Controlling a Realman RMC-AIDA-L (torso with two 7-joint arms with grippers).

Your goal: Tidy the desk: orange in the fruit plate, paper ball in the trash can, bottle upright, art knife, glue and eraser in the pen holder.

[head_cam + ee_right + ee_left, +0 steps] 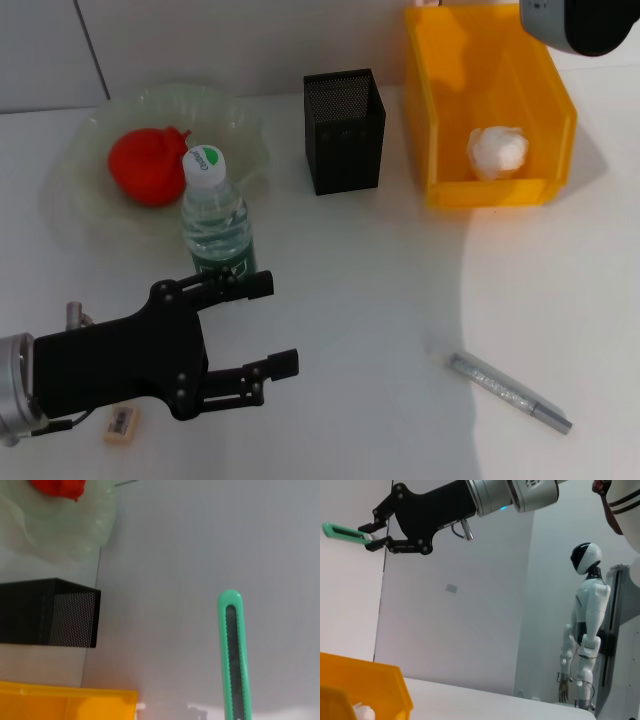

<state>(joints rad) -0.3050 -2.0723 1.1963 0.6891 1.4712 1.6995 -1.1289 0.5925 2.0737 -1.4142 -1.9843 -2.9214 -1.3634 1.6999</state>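
Three jobs look finished: the paper ball (497, 150) lies in the trash can (430, 110) at the desk's far right corner, the orange (147, 166) sits in the fruit plate (75, 165) near the far left edge, and the bottle (215, 222) stands upright just in front of that plate. What is in hand is the art knife (345, 531), pinched at one end by the right gripper (369, 536) and held high above the desk, well clear of everything. To finish well, I judge the arm should swing over the pen holder (345, 130), which stands near the far edge between plate and can, tip the knife upright, lower it inside the rim, then release. Its opening is small and the can stands just beside it, so a poor aim could drop the knife in the wrong box. The left gripper (255, 328) hovers wide open and empty near the front left corner, close to the bottle. The glue (508, 391) lies toward the front right, and the eraser (121, 423) by the front edge, beside the left arm.
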